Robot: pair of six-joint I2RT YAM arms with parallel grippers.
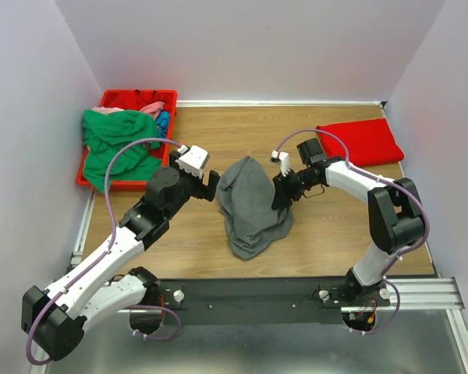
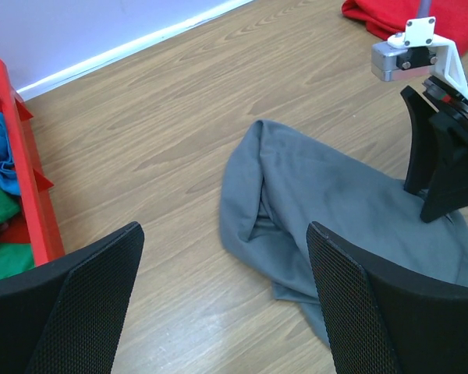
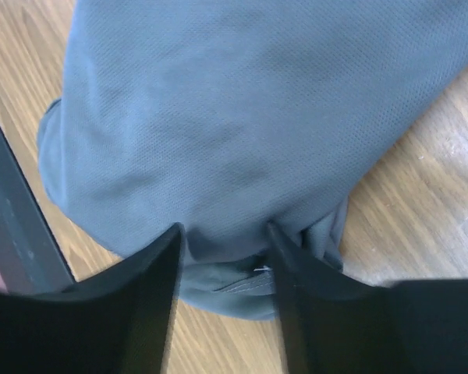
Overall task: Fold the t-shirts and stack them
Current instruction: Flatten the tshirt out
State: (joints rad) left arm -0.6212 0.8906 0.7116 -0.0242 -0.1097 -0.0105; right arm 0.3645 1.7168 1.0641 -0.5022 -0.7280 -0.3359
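A dark grey t-shirt [image 1: 253, 206] [image 2: 320, 195] [image 3: 249, 117] lies crumpled in the middle of the wooden table. My right gripper [image 1: 281, 199] [image 3: 222, 230] is pressed down on its right edge, jaws part way apart with a fold of the grey cloth between them. Just left of the shirt my left gripper [image 1: 210, 187] [image 2: 222, 234] hovers wide open, holding nothing. A bright red t-shirt [image 1: 361, 140] [image 2: 390, 15] lies folded at the far right. Green [image 1: 117, 144], pink [image 1: 144, 109] and blue [image 1: 164, 121] t-shirts are heaped in the bin.
The red plastic bin [image 1: 109, 97] [image 2: 35, 195] stands at the far left corner, with the green cloth spilling over its front. A black rail [image 1: 257, 296] runs along the table's near edge. White walls close in the left, back and right sides.
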